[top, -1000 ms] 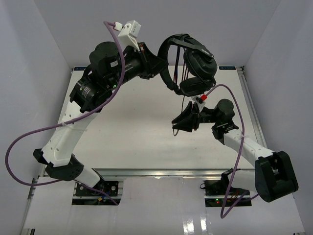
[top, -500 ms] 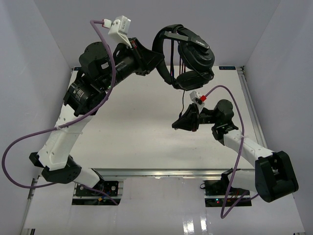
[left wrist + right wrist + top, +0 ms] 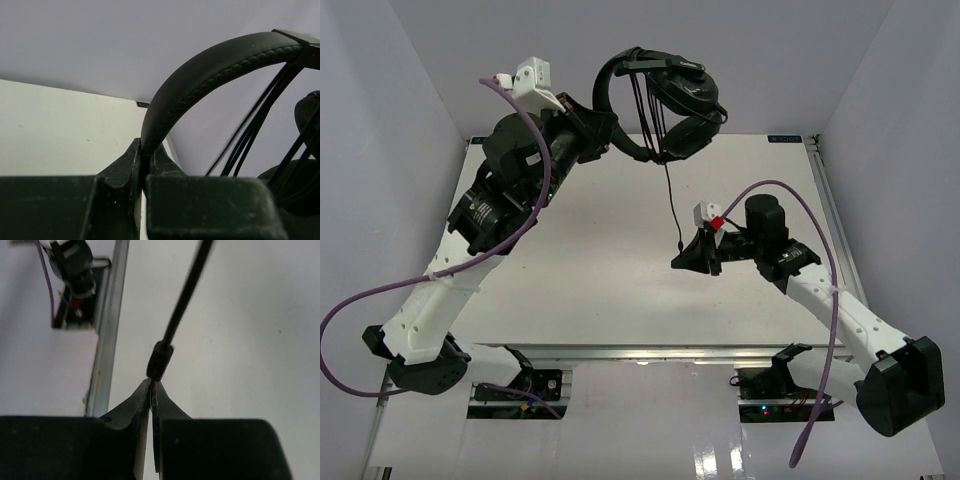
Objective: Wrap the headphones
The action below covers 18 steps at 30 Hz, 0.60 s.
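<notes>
White table [image 3: 580, 265] between pale grey walls [image 3: 390, 120], seen from above: at left, the left gripper [image 3: 146, 148] is clamped on the headband [image 3: 210, 67] of the black headphones [image 3: 665, 95]. It holds them high above the table's far edge, arch toward the arm and earcups [image 3: 688, 95] hanging to the right. Several turns of cord [image 3: 650, 105] already cross the arch between headband and earcups. From the lower earcup a loose tail [image 3: 671, 195] drops almost straight down to the right gripper [image 3: 682, 258], well above the middle of the table with its jaws closed. In the wrist view the tips meet just under a thick collar [image 3: 160, 360] on the cord and seem to pinch its end, though the plug itself is hidden between them. The tail's long axis runs from the headset down toward the near edge, so the right arm, well below the headphones, has the free end; the next turn looks to depend on carrying that end up and round the headband
</notes>
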{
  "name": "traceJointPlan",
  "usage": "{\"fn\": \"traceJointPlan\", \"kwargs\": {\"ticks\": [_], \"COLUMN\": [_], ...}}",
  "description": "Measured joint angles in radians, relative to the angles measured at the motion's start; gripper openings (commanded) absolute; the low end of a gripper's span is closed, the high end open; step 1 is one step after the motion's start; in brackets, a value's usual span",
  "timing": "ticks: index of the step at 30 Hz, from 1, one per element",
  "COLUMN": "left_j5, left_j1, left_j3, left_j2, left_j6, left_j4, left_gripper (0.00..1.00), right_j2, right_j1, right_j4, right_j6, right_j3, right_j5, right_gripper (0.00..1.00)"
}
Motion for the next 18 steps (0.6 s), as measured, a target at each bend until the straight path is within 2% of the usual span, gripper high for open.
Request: {"fn": "traceJointPlan", "kwargs": {"ticks": [4, 6, 13, 18], "left_j5": [-0.213, -0.275, -0.454, -0.474], "left_j1": [0.001, 0.002, 0.002, 0.001], "left_j3": [-0.082, -0.108, -0.113, -0.213], "left_j2": [-0.013, -0.006, 0.103, 0.148], "left_j6": [-0.023, -0.023, 0.009, 0.037], "left_j4": [0.065, 0.087, 0.099, 0.065], "left_gripper": [0.00, 0.00, 0.00, 0.00], "right_j2": [-0.016, -0.022, -0.010, 0.029], "right_j1": [0.101, 0.156, 0.378, 0.532], "right_j4": [-0.406, -0.567, -0.914, -1.014], "right_j6": [-0.356, -0.501, -0.746, -0.815], "right_j3": [0.195, 0.284, 0.610, 0.856], "right_j5": [0.202, 0.319, 0.722, 1.027], "right_gripper": [0.08, 0.08, 0.08, 0.08]}}
